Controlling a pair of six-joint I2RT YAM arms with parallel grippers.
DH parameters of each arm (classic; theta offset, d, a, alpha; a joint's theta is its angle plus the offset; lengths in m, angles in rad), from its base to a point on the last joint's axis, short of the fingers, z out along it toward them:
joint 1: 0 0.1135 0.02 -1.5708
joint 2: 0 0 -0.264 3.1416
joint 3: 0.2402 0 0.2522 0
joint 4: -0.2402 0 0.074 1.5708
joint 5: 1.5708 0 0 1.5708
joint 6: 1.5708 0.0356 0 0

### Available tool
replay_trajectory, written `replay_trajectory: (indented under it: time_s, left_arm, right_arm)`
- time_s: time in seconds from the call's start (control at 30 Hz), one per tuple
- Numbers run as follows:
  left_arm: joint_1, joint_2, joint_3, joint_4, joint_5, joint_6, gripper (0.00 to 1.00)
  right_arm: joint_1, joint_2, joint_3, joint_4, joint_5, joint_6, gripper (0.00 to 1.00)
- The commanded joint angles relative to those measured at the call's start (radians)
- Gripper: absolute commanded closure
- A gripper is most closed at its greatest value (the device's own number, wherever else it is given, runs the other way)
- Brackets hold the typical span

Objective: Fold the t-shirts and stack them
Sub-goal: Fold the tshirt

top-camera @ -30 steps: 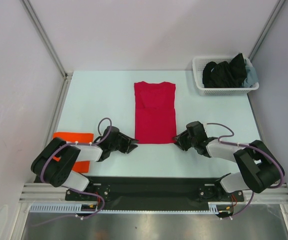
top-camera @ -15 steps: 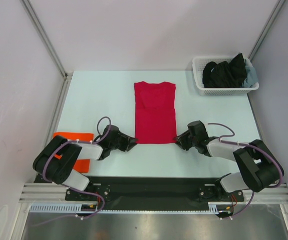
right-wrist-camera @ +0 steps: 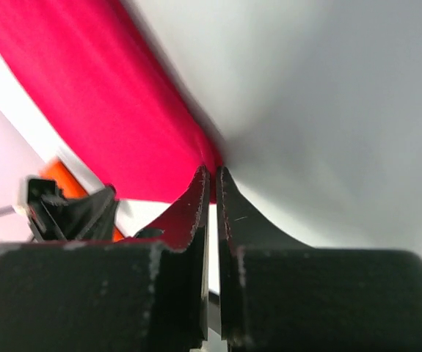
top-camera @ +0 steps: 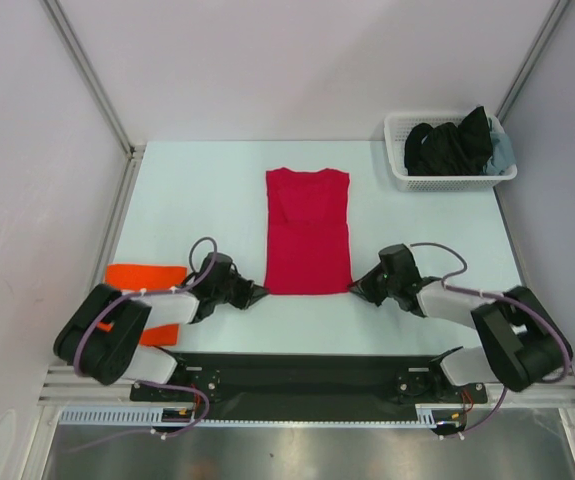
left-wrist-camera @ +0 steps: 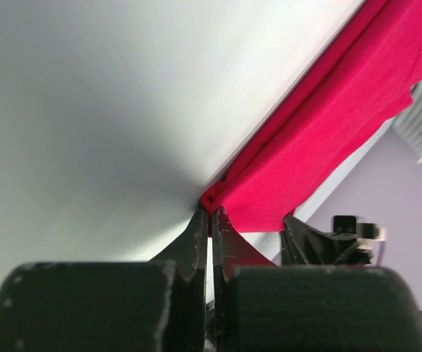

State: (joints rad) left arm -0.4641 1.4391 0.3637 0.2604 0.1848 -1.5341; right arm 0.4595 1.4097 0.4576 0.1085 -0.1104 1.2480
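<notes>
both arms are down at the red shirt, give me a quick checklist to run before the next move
1. Left fingers shut on the near left corner of the red shirt: ok.
2. Right fingers shut on its near right corner: ok.
3. Red shirt lying flat in a narrow strip, no bunching: ok.
4. Table bare around the shirt, leaving room to fold: ok.
5. Orange shirt free of the left arm, which overlaps it from above: cannot tell.
6. Basket well away from both arms: ok.
</notes>
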Motion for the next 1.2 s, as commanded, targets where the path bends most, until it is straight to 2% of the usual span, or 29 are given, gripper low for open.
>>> replay_trajectory:
  time_s: [0.0,0.07,0.17,0.2,0.4,0.43,0.47,0.57,0.73,0.83,0.93,0.97,1.0,1.07,1.1,1.17]
  left_arm:
    - [-0.004,-0.130,-0.045,-0.200,-0.019,0.103,1.00]
    - [-0.034,-0.190,-0.077,-0.321,-0.033,0.098,1.00]
    - [-0.089,-0.340,-0.199,-0.303,-0.013,-0.006,1.00]
    - [-0.108,-0.379,-0.210,-0.317,-0.021,-0.045,1.00]
    - [-0.192,-0.699,-0.186,-0.616,-0.068,-0.079,1.00]
    - [-0.206,-0.738,-0.190,-0.671,-0.079,-0.093,1.00]
    - [-0.232,-0.820,-0.201,-0.702,-0.088,-0.128,1.00]
    - [-0.261,-0.940,-0.227,-0.769,-0.108,-0.168,1.00]
    - [-0.265,-0.996,-0.178,-0.863,-0.133,-0.120,1.00]
    - [-0.265,-0.939,-0.089,-0.879,-0.159,-0.048,1.00]
    - [-0.255,-0.820,0.062,-0.874,-0.182,0.070,1.00]
    - [-0.245,-0.788,0.095,-0.865,-0.209,0.101,1.00]
    - [-0.226,-0.713,0.127,-0.848,-0.209,0.129,1.00]
    - [-0.138,-0.634,0.216,-0.810,-0.193,0.230,1.00]
    - [-0.099,-0.594,0.237,-0.743,-0.153,0.262,1.00]
    - [0.004,-0.449,0.305,-0.679,-0.076,0.331,1.00]
  right_arm:
    - [0.024,-0.142,-0.080,-0.105,-0.020,-0.098,1.00]
    - [0.068,-0.214,-0.112,-0.168,-0.011,-0.070,1.00]
    - [0.143,-0.351,-0.160,-0.245,0.046,0.000,1.00]
    - [0.203,-0.383,-0.171,-0.266,0.058,0.022,1.00]
    - [0.433,-0.636,-0.234,-0.464,0.222,0.212,1.00]
    - [0.506,-0.685,-0.241,-0.493,0.262,0.244,1.00]
    - [0.539,-0.704,-0.255,-0.504,0.281,0.273,1.00]
    - [0.662,-0.729,-0.243,-0.547,0.365,0.361,1.00]
    - [0.714,-0.687,-0.145,-0.581,0.411,0.317,1.00]
    - [0.673,-0.669,-0.057,-0.607,0.414,0.213,1.00]
    - [0.484,-0.640,-0.002,-0.567,0.270,0.032,1.00]
    - [0.367,-0.629,0.013,-0.552,0.230,-0.014,1.00]
    - [0.313,-0.589,0.032,-0.540,0.151,-0.056,1.00]
    - [0.195,-0.530,0.090,-0.494,0.059,-0.178,1.00]
    - [0.092,-0.458,0.111,-0.465,-0.022,-0.217,1.00]
    - [0.019,-0.369,0.191,-0.446,-0.086,-0.315,1.00]
